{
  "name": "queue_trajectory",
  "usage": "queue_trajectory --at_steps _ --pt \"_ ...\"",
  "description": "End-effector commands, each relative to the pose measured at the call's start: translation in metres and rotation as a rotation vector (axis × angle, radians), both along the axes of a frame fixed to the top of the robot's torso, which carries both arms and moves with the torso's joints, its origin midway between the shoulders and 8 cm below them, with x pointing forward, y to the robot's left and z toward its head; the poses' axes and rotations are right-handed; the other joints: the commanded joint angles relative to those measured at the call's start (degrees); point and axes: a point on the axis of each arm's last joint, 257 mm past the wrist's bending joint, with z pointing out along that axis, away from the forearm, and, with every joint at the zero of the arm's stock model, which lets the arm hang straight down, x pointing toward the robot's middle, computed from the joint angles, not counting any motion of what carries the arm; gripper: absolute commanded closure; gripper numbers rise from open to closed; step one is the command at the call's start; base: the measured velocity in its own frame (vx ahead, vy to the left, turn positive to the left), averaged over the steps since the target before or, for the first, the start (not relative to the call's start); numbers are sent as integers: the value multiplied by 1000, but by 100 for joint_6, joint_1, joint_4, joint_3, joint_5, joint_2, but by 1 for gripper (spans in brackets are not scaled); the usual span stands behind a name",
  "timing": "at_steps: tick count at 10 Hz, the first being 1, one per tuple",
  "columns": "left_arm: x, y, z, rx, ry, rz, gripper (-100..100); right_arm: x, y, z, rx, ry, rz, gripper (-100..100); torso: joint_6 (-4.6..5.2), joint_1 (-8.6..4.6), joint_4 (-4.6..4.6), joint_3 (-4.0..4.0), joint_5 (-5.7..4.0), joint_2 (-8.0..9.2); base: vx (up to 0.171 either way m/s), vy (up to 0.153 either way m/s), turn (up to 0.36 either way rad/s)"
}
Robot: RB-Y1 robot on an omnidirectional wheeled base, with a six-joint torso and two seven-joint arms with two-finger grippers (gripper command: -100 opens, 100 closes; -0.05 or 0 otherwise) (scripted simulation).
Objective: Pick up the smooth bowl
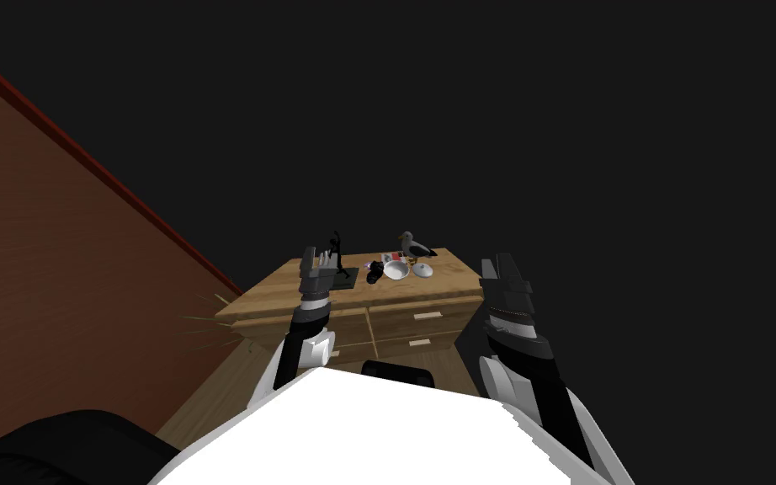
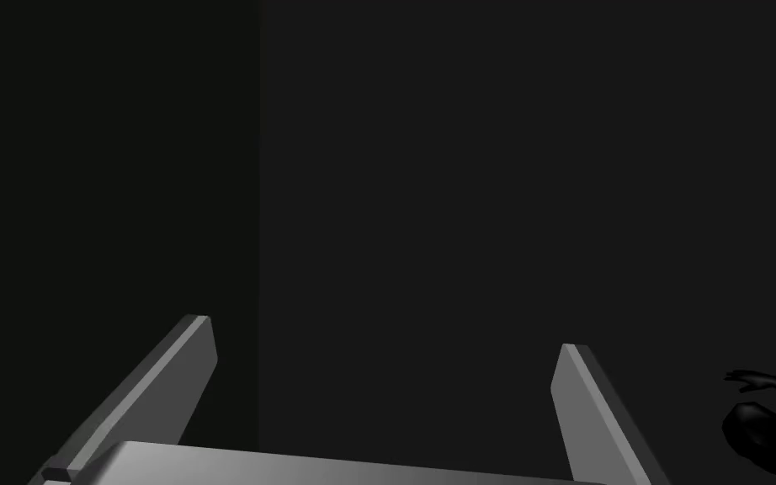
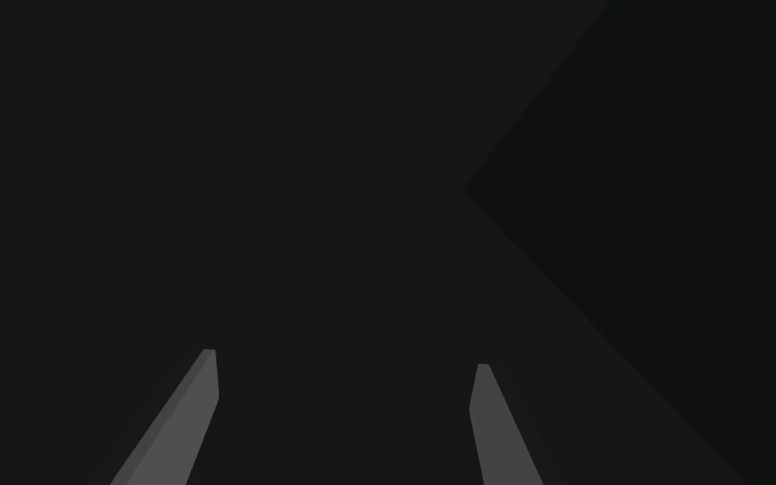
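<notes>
Head view, centre of frame: a wooden dresser (image 1: 281,290) stands ahead of me against a dim backdrop, with a red-brown wall (image 1: 58,278) filling the left of the frame. The white bowl (image 1: 395,270) sits on the dresser top, right of centre, with a smaller white dish (image 1: 422,269) just beside it on the right and a dark object (image 1: 374,272) touching or nearly touching it on the left. A grey bird figurine (image 1: 412,245) stands behind the 2 white pieces; a black figurine (image 1: 337,248) on a dark base stands further left. My left gripper (image 1: 317,253) is raised in front of that figurine, fingers spread and empty, well left of the bowl. My right gripper (image 1: 497,263) is raised right of the dresser, likewise released, holding nothing.
</notes>
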Motion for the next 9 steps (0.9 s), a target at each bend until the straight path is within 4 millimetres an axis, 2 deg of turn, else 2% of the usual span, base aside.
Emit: queue_trajectory --at_steps 1,9 --pt "3 -1 -2 31 19 -4 -100 0 0 0 0 0 0 0 0 0 0 0 0 0 -12 -3 -10" --pt "35 11 -17 151 165 48 -100 0 0 0 0 0 0 0 1 0 4 11 0 20 -47 -3 -31"
